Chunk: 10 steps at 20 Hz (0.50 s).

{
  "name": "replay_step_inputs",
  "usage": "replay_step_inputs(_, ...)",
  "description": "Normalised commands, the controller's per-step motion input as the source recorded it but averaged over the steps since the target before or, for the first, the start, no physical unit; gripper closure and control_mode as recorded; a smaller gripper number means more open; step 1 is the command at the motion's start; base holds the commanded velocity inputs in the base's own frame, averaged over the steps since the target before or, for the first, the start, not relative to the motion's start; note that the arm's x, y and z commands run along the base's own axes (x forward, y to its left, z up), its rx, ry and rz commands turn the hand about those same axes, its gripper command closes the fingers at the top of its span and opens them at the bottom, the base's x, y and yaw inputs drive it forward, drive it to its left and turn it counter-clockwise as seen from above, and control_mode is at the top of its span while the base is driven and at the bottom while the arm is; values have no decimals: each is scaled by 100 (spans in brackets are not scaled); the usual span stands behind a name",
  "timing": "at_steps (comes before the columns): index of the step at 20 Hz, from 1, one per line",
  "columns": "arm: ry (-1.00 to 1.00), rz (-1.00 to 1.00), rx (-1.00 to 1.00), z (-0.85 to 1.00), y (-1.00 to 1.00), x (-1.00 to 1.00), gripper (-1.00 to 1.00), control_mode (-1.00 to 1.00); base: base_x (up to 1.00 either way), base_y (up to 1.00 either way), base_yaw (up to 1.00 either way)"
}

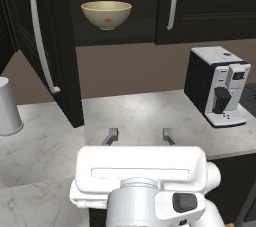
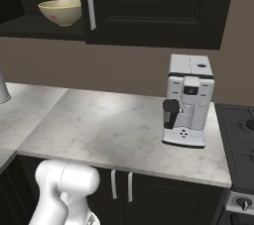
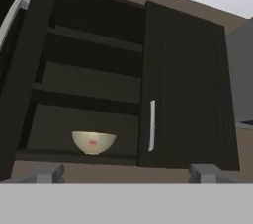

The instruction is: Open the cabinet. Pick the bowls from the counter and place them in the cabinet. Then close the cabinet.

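The cabinet (image 1: 210, 1) has its left door (image 1: 55, 56) swung open and its right door (image 3: 185, 94) closed. A tan-yellow bowl (image 1: 106, 14) with a red spot stands upright on the lowest shelf inside; I also see this bowl (image 3: 94, 142) in the hand view and again, as the same bowl (image 2: 60, 11), from the right base. My gripper (image 1: 140, 136) hangs open and empty over the counter (image 1: 140, 113), below and in front of the cabinet and apart from the bowl. In the hand view, the gripper (image 3: 126, 173) points up at the shelves.
A black and white coffee machine (image 1: 217, 86) stands on the counter at the right. A grey-white cylinder cup (image 1: 6, 106) sits at the far left. A stove (image 2: 238, 130) adjoins the counter's right end. The open door juts out over the counter's left part.
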Motion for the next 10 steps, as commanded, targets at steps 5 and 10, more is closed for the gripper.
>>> replay_step_inputs(5, -15, 0, 0, -45, 17, 61, -100, -100, 0, 0, 0)
replay_step_inputs(10, -15, 0, 0, -42, 25, 57, -100, -100, 0, 0, 0)
